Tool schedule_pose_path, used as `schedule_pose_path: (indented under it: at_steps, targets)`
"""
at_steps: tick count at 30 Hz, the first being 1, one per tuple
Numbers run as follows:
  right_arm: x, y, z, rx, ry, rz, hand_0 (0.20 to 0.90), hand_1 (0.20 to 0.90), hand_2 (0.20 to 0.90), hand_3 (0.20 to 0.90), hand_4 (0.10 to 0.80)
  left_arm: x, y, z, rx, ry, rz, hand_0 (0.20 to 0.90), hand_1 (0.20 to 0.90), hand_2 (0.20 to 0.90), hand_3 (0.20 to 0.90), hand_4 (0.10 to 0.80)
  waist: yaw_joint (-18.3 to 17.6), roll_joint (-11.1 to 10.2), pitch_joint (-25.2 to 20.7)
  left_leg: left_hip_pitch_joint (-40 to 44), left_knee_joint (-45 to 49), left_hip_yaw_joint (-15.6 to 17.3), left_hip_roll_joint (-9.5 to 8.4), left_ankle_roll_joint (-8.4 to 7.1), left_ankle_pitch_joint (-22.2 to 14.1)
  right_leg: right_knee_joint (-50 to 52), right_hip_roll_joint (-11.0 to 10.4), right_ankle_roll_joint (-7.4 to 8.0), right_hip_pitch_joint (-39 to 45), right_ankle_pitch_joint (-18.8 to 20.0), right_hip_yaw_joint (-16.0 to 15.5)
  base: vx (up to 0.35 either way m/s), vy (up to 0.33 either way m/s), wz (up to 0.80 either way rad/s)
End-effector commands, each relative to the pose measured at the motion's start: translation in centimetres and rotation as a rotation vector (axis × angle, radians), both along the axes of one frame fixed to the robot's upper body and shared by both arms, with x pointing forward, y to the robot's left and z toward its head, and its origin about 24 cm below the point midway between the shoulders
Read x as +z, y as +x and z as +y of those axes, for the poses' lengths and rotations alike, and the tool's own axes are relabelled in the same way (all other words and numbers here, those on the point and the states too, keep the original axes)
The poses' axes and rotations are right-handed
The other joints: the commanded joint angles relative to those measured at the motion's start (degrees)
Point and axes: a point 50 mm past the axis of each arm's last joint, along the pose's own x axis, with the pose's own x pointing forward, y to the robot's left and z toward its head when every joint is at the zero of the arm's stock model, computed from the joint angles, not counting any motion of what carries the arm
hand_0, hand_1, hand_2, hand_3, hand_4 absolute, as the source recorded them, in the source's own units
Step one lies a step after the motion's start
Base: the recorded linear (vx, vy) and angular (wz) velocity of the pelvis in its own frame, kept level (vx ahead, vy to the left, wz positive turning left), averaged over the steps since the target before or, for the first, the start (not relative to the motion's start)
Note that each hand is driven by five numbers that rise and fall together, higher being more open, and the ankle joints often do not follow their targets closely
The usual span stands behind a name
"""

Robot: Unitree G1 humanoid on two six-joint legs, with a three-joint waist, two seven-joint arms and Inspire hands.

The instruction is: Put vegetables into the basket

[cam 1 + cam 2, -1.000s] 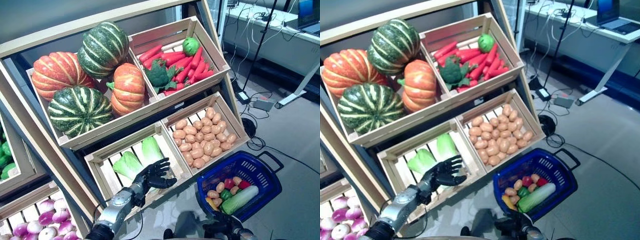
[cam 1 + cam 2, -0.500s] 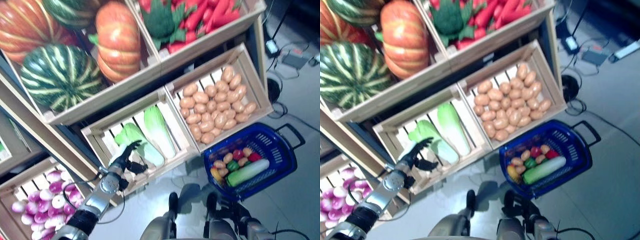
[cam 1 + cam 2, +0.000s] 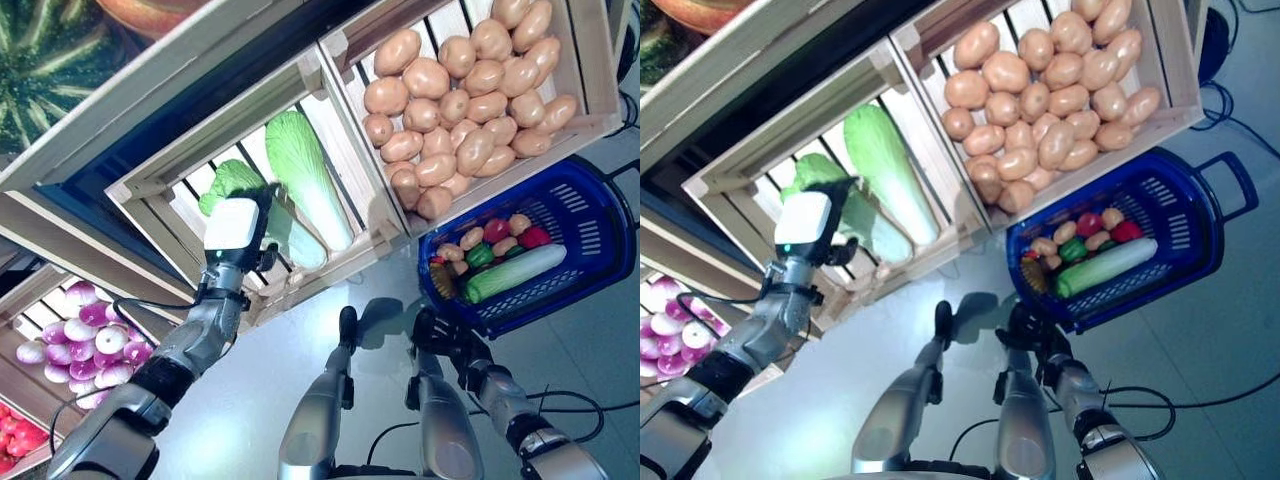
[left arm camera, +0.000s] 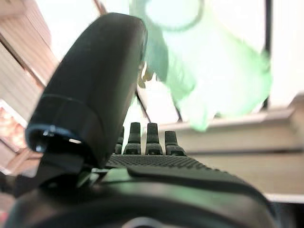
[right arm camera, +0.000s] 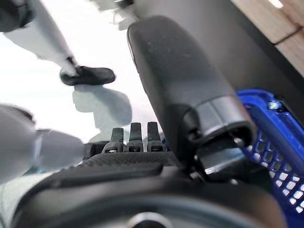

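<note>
My left hand [image 3: 238, 226] reaches into the wooden crate [image 3: 150, 190] on the stand's lower shelf. Its fingers are straight and lie over a leafy green cabbage [image 3: 230, 178]. The left wrist view shows my straight fingers [image 4: 147, 140] with the pale green cabbage [image 4: 209, 71] just past them. The blue basket [image 3: 592, 225] stands on the floor to the right. It holds a long green and white vegetable [image 3: 515, 272], red and green ones and small potatoes. My right hand [image 3: 443, 336] is open beside the basket's near rim [image 5: 275, 142].
A second long cabbage [image 3: 305, 170] lies in the same crate. A crate of potatoes [image 3: 455, 90] sits just above the basket. A crate of purple and white bulbs [image 3: 85, 335] is at the lower left. Cables lie on the grey floor at the right.
The camera has tilted down and closer to the stand. My left hand has moved from the crate's front edge down over the leafy cabbage. The right hand stays by the basket.
</note>
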Motion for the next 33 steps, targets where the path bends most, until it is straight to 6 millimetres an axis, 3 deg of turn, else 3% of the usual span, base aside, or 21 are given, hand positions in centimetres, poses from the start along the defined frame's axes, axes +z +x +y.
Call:
schedule_pose_path:
  at_steps: [1, 4, 8, 11, 15, 20, 26, 33]
  targets:
    - [1.3, 1.2, 1.8, 0.020, 0.137, -0.108, 0.900, 0.900, 0.900, 0.900, 0.800, 6.1, 0.7, 1.5, 0.012, 0.139, -0.402, 0.900, 0.900, 0.900, 0.900, 0.800, -0.74, -3.37, 0.63, -8.07, 9.65, 0.55, -0.72, -2.41, -2.97, 13.22, -4.75, 1.30, -8.41, -2.98, 3.90, -0.124, 0.003, -0.03]
    - [2.1, 1.8, 2.4, -0.008, 0.222, -0.152, 0.900, 0.900, 0.900, 0.900, 0.800, 6.4, 0.6, 1.4, 0.002, 0.193, -0.464, 0.900, 0.900, 0.900, 0.900, 0.800, -1.14, -4.13, 1.28, -13.01, 17.19, 0.51, -1.46, -2.10, -4.84, 19.27, -4.97, 0.93, -13.02, -4.49, 4.61, -0.107, -0.001, 0.01]
    - [3.0, 2.4, 2.5, -0.065, 0.289, -0.212, 0.900, 0.900, 0.900, 0.900, 0.800, 5.8, 0.7, 1.8, 0.024, 0.249, -0.462, 0.900, 0.900, 0.900, 0.900, 0.800, -1.56, -4.84, 1.28, -21.44, 30.13, 1.57, -1.16, -1.76, -9.68, 30.95, -4.81, 0.19, -20.90, -8.37, 5.78, -0.078, 0.011, 0.10]
    - [3.6, 2.8, 1.8, -0.116, 0.283, -0.232, 0.900, 0.900, 0.900, 0.900, 0.800, 4.9, 0.4, 2.1, 0.031, 0.260, -0.457, 0.900, 0.900, 0.900, 0.900, 0.800, -1.87, -4.66, 1.28, -26.21, 37.09, 2.67, -0.03, -1.62, -12.26, 37.91, -4.98, -0.71, -25.52, -10.79, 6.70, -0.050, 0.044, 0.01]
    - [4.0, 2.9, 0.6, -0.163, 0.280, -0.248, 0.900, 0.900, 0.900, 0.900, 0.800, 4.1, 0.0, 2.6, 0.041, 0.263, -0.451, 0.900, 0.900, 0.900, 0.900, 0.800, -1.78, -4.31, 1.28, -30.22, 43.29, 2.65, -0.25, -1.09, -14.77, 43.99, -4.60, -1.34, -29.25, -12.69, 7.88, -0.022, 0.031, -0.06]
    - [4.3, 2.9, -0.2, -0.189, 0.268, -0.251, 0.900, 0.900, 0.900, 0.900, 0.800, 2.8, -0.4, 3.4, 0.079, 0.254, -0.398, 0.900, 0.900, 0.900, 0.900, 0.800, -2.00, -4.25, 1.28, -32.39, 46.04, 2.55, -0.30, -0.70, -16.03, 46.98, -3.95, -1.69, -31.64, -13.55, 8.42, -0.008, 0.017, -0.06]
    - [3.3, 1.3, -1.3, -0.191, 0.246, -0.214, 0.900, 0.900, 0.900, 0.900, 0.800, -0.4, -2.3, 4.0, 0.096, 0.229, -0.352, 0.900, 0.900, 0.900, 0.900, 0.800, -1.70, -4.33, 1.28, -32.80, 46.13, 2.37, -0.76, -0.85, -15.91, 47.01, -3.09, -1.80, -31.90, -13.54, 8.43, 0.032, -0.001, 0.00]
    - [3.6, 1.6, -1.3, -0.170, 0.225, -0.218, 0.900, 0.900, 0.900, 0.900, 0.800, 0.3, -2.5, 3.8, 0.079, 0.254, -0.386, 0.900, 0.900, 0.900, 0.900, 0.800, -1.35, -4.30, 1.28, -33.55, 45.90, 2.17, -1.29, -1.35, -15.48, 46.23, -2.61, -2.06, -32.11, -13.41, 8.22, 0.019, -0.015, 0.08]
